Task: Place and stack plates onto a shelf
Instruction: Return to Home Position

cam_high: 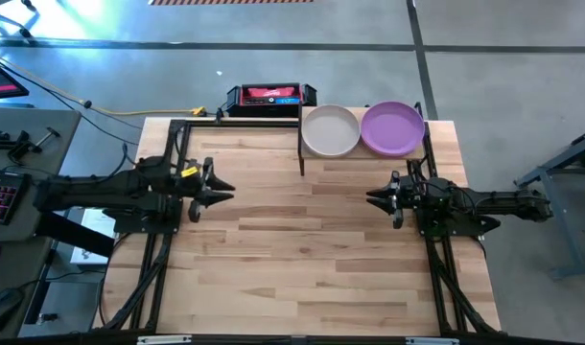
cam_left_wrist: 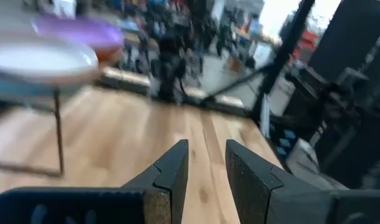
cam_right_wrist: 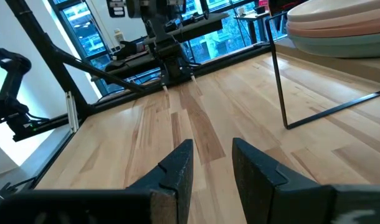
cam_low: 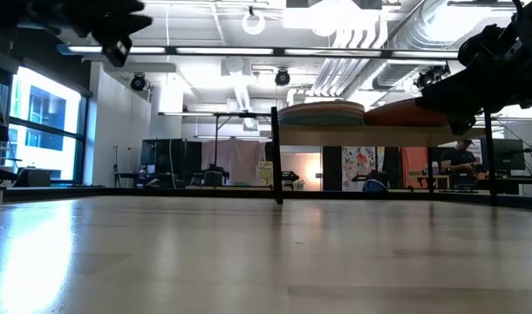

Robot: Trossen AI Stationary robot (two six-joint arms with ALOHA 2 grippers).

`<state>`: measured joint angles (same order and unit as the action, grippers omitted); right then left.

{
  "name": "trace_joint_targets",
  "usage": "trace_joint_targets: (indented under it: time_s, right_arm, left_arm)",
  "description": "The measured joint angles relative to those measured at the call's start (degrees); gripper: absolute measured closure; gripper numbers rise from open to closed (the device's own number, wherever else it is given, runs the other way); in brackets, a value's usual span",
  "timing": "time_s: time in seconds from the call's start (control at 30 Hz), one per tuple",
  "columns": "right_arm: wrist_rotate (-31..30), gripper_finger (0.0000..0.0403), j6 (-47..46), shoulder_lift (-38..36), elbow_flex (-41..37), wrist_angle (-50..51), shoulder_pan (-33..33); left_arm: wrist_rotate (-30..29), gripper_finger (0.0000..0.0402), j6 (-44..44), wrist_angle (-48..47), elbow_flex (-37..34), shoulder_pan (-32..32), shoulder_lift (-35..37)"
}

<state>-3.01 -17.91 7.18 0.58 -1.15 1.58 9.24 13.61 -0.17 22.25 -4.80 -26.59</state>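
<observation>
**Q:** What occupies the left of the surface?
**A:** The left hand (cam_high: 225, 192) is held above the bare boards of the surface (cam_high: 302, 249), near its left edge, and points toward the middle. In its wrist view, its two fingers (cam_left_wrist: 171, 168) stand a narrow gap apart, with nothing between them.

**Q:** Where are the plates?
**A:** Every plate in view lies on the shelf (cam_low: 379, 135), which stands at the far edge of the surface, right of centre. There are two stacks side by side. The left stack (cam_low: 321, 112) shows teal and beige rims from table height and is topped by a cream plate (cam_high: 331, 130). The right stack (cam_low: 414, 113) shows a terracotta rim and is topped by a purple plate (cam_high: 392, 128). The number of plates in each stack cannot be told.

**Q:** And the right of the surface?
**A:** The right hand (cam_high: 374, 199) is held above the surface on the near side of the shelf, apart from it, and points back toward the left hand. Its fingers (cam_right_wrist: 177, 165) are likewise narrowly parted and hold nothing.

**Q:** Anything beyond the surface?
**A:** A red-and-black box (cam_high: 270, 96) sits just behind the far edge, left of the shelf.
</observation>
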Motion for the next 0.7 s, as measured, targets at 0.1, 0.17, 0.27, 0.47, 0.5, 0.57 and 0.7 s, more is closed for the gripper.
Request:
trace_joint_targets:
  time_s: [0.1, 0.17, 0.27, 0.47, 0.5, 0.57, 0.7]
  right_arm:
    - [0.00, 0.0308, 0.00, -0.02, 0.00, 0.00, 0.00]
    - [0.01, 0.0308, 0.00, 0.00, 0.00, 0.00, 0.00]
    - [0.02, 0.0308, 0.00, -0.02, 0.00, 0.00, 0.00]
    - [0.00, 0.0308, 0.00, -0.01, 0.00, 0.00, 0.00]
    - [0.00, 0.0308, 0.00, -0.02, 0.00, 0.00, 0.00]
    - [0.00, 0.0308, 0.00, -0.02, 0.00, 0.00, 0.00]
    - [0.00, 0.0308, 0.00, -0.01, 0.00, 0.00, 0.00]
  left_arm:
    - [3.65, 0.0305, 2.61, -4.77, -0.14, 0.00, 2.63]
    - [7.18, 0.0305, 3.49, -6.19, -0.12, -0.02, 4.00]
    - [11.01, 0.0305, -3.69, -7.88, -0.12, 0.00, 5.82]
    - [11.29, 0.0305, -9.06, -9.45, -0.10, -0.09, 7.33]
    - [10.94, 0.0305, -8.48, -9.46, -0.10, -0.10, 7.36]
    - [10.57, 0.0305, -8.80, -9.77, -0.10, -0.09, 7.29]
    - [9.49, 0.0305, -10.73, -8.82, -1.81, -0.09, 8.34]
